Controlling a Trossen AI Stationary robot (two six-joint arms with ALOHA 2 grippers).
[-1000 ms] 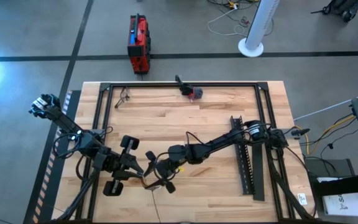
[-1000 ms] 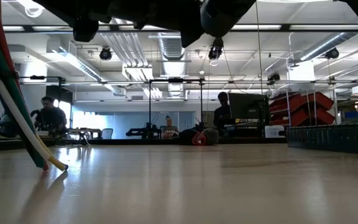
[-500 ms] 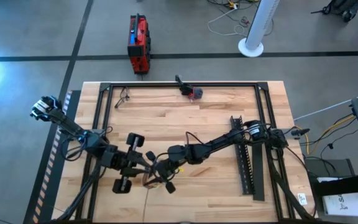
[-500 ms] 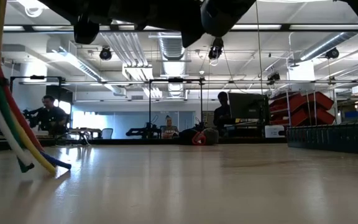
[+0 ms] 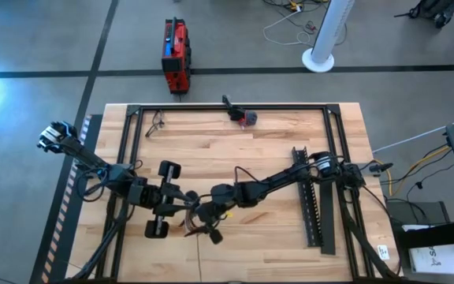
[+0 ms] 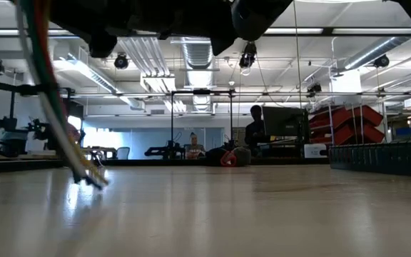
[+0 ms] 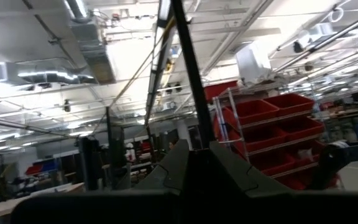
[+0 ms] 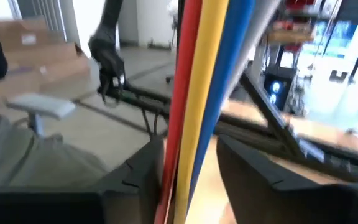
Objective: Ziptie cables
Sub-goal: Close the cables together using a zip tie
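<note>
The cables (image 8: 194,93), red, yellow, blue and a pale one, run side by side between the fingers of my right gripper (image 8: 191,168), which stands open around them near the table's front middle (image 5: 203,216). In the low view the cables (image 6: 56,107) hang slanting, and their ends (image 6: 90,177) are just over the tabletop. A thin black zip tie (image 7: 184,74) rises from my left gripper (image 7: 194,163), which is shut on it. That gripper stands just left of the right one (image 5: 184,207). My left gripper pinches the black zip tie between its two fingers; the strip (image 7: 191,134) comes out from between the fingertips and runs on past them. Its far end is out of the frame. My right gripper has the cables between its fingers; whether a finger (image 8: 145,171) touches the red cable (image 8: 169,155), I cannot tell.
Black toothed strips (image 5: 310,197) lie on the table's right part. A red and black tool (image 5: 243,117) lies at the far edge and a small wire piece (image 5: 156,122) at the far left. A black frame (image 5: 227,106) rims the table.
My left gripper has gone toward the table's right, up to the right gripper. The hanging cables have swung the same way, and their lower ends have shifted right just over the tabletop. My right arm has kept its place.
</note>
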